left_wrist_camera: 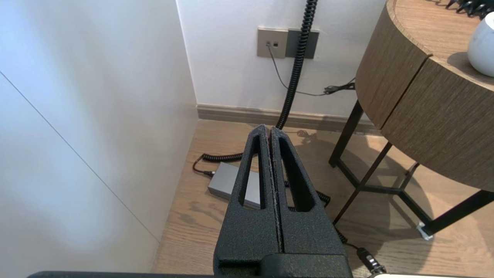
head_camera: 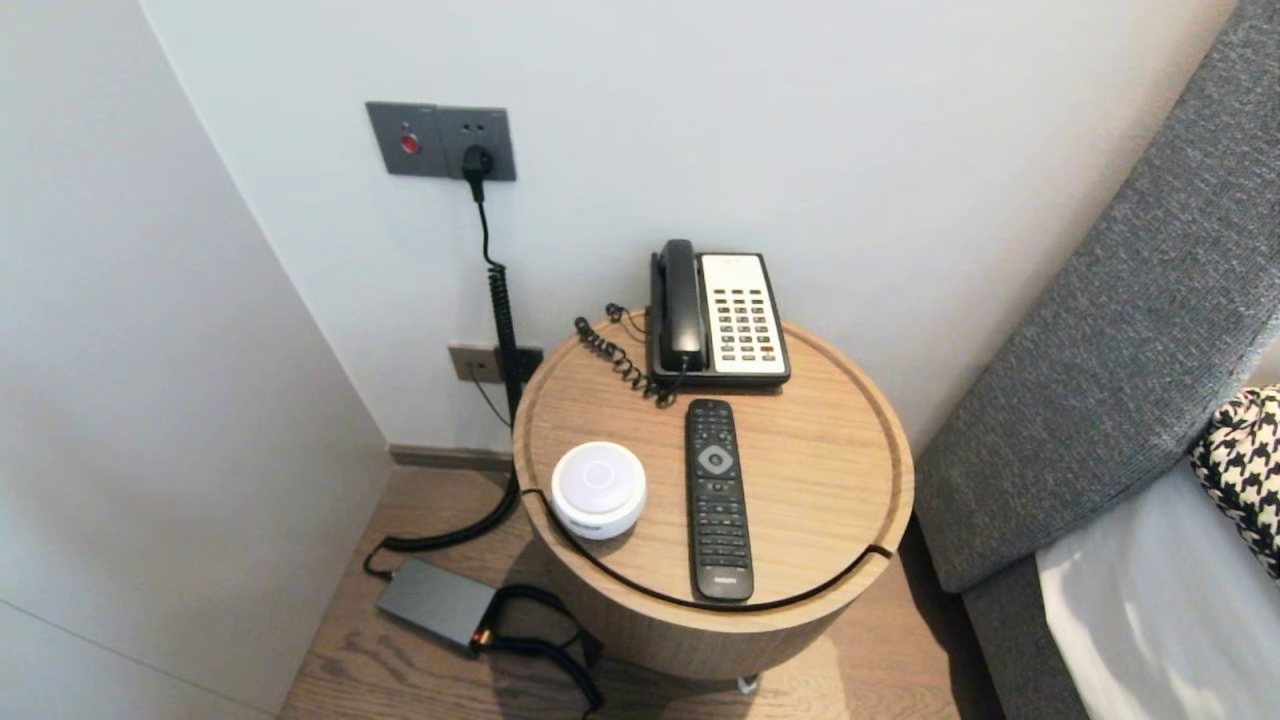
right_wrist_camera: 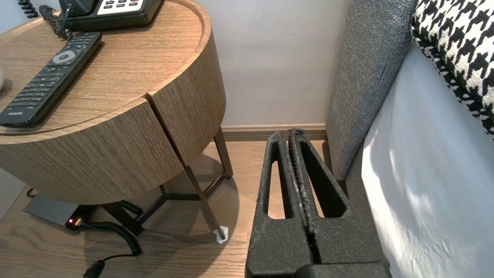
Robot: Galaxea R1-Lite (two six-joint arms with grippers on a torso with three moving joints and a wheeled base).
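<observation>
Wrist views: left gripper (left_wrist_camera: 269, 129) and right gripper (right_wrist_camera: 292, 132) closed, empty, beside round table (right_wrist_camera: 115, 154).

Head view: the worktop (head_camera: 830, 480) hides its own legs and part of the cable (head_camera: 545, 648) from the adapter (head_camera: 435, 600). The pillow (head_camera: 1245, 470) is cut by the right edge. Key labels on the phone (head_camera: 740, 320) and remote (head_camera: 718, 500) are too small to read.
Left wrist view: the left gripper (left_wrist_camera: 269, 129) covers part of the adapter, and the speaker (left_wrist_camera: 482, 42) is cut by the picture's edge.
Right wrist view: the phone is cut by the picture's edge, and only 1 sliver of the speaker shows.
</observation>
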